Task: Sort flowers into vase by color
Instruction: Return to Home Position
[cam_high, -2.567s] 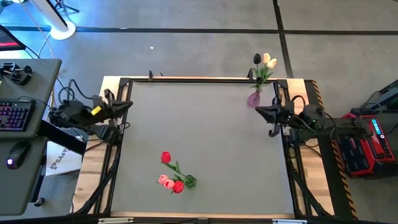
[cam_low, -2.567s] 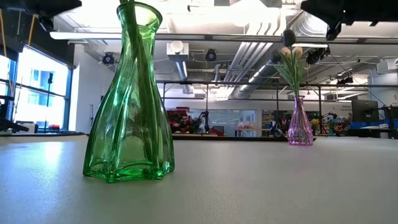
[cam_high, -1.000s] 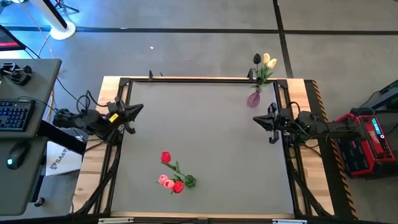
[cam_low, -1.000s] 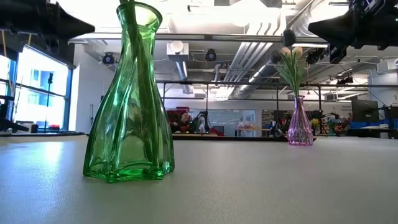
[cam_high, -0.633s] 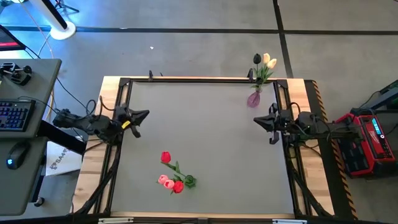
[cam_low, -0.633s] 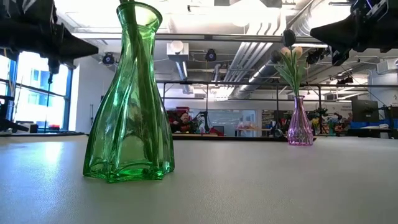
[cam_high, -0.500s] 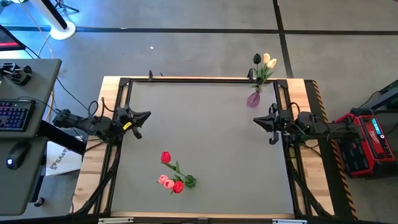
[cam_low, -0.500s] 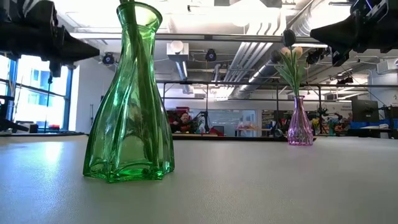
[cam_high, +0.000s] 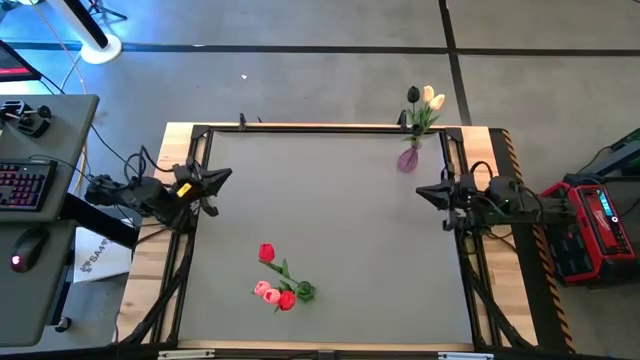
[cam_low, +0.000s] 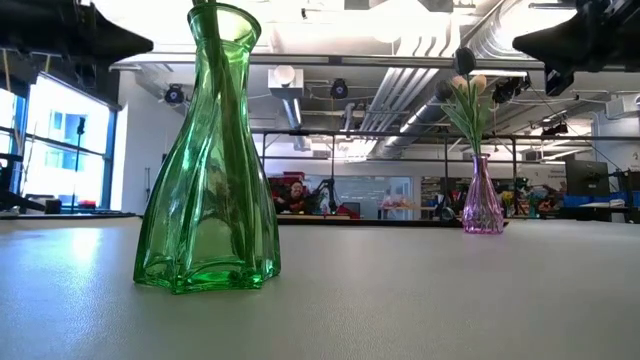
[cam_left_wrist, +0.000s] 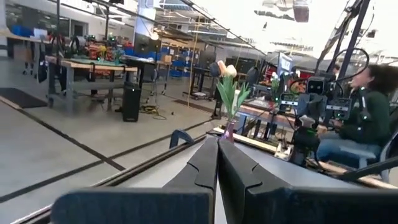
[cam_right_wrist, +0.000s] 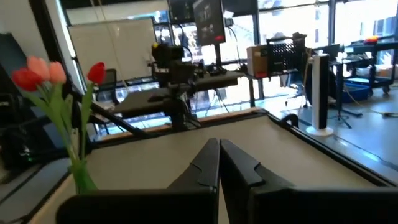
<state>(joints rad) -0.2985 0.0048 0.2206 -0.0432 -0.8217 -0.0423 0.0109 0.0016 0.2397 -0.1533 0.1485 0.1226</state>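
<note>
Bright, even overhead light, faint shadows on the table (cam_high: 340, 220), white glare from ceiling lamps (cam_low: 400, 15).

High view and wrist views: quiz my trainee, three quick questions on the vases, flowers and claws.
1. True or false: the green vase holds red and pink flowers.
2. Which stand in the pink vase? A: red flowers only. B: near-black and cream flowers. C: nothing.
3. Fill in: the left claw and the right claw are each ___ (open or shut).
Key: 1 true; 2 B; 3 shut.
</note>
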